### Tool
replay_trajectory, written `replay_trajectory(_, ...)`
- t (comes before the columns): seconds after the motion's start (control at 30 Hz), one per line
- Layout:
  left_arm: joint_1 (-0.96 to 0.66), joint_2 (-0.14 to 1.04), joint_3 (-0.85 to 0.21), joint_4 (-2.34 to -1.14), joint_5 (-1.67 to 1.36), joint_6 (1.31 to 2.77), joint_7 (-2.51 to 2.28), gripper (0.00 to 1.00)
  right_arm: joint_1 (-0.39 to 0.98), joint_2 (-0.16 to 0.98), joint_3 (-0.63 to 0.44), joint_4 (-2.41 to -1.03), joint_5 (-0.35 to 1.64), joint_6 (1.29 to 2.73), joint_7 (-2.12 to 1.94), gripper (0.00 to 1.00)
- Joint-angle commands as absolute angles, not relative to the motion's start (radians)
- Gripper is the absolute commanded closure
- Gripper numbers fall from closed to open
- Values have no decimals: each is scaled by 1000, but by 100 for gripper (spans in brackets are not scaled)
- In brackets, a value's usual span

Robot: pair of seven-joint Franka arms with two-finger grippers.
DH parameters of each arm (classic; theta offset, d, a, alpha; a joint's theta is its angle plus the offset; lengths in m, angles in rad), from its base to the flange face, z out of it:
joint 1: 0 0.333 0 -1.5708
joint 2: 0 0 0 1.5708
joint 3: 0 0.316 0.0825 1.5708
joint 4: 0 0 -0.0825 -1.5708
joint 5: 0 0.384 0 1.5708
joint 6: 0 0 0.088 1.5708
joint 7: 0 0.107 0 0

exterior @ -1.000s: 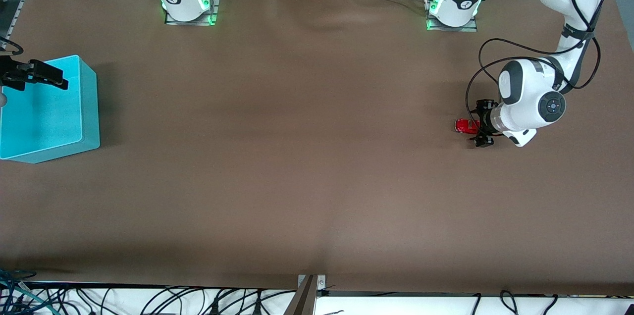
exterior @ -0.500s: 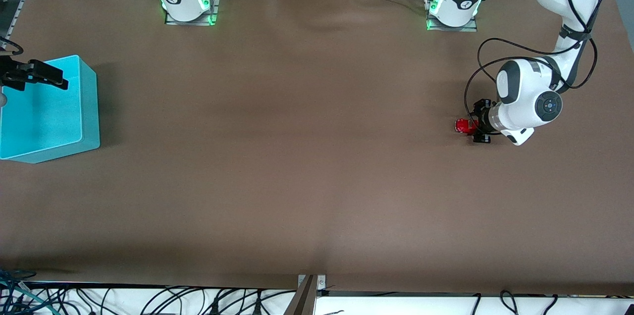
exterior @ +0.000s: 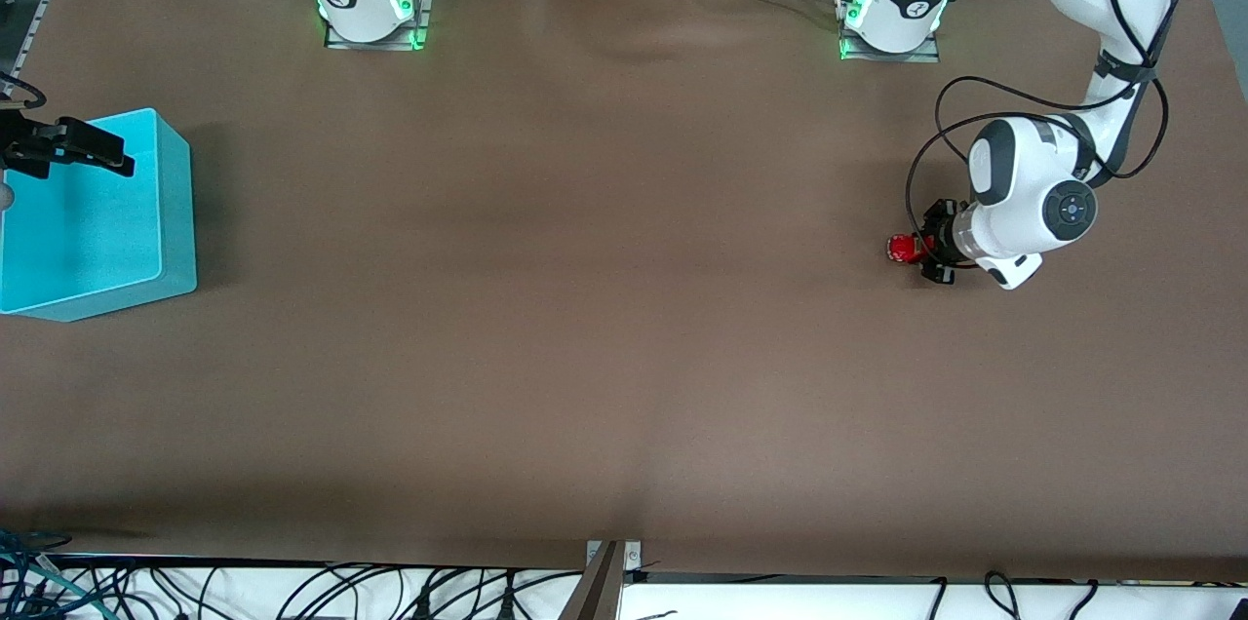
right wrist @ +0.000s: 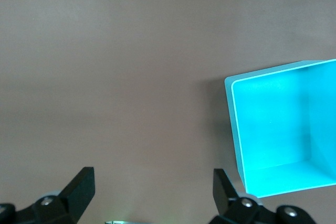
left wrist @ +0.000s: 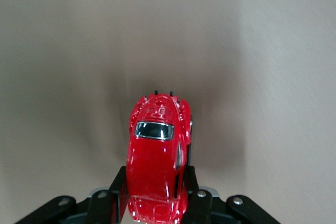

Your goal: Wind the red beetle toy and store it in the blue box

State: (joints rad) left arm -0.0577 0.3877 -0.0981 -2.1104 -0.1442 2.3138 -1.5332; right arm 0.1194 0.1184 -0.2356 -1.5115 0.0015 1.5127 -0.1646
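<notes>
Toward the left arm's end of the brown worktop (exterior: pixel 604 308), the left gripper (exterior: pixel 927 251) has its fingers (left wrist: pixel 116 192) clamped on the glossy red beetle toy car (left wrist: pixel 156 161), its nose jutting out at twelve o'clock from them. The right gripper (exterior: pixel 93 147) waits, fingers spread wide, over the light turquoise plastic box (exterior: pixel 171 240).

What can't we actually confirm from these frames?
- Toy car wheels and underside: the left wrist view shows only the roof; the body hides them, so whether it touches the table is unclear.
- Toy car in the front view: only a small red patch beside the left pincer.
- Blue box: cut by the front view's edge.
- Right pincer over the box: its wrist is off frame.
</notes>
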Motion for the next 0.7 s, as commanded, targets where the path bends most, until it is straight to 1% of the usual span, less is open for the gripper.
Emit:
replay_trajectory(0.0, -69, 432, -143, -2036, -166, 2286, -1719, 100, 117, 120, -235, -1497, 11, 1499, -175, 0)
replay_trajectory(0.23, -107, 511, -147, -1985, -160, 2286, -1812, 100, 117, 121, -235, -1499, 11, 1497, -176, 0)
replay_trajectory(0.67, -112, 545, -147, -1988, -156, 2286, -1743, 100, 118, 120, -235, -1499, 9, 1497, -175, 0)
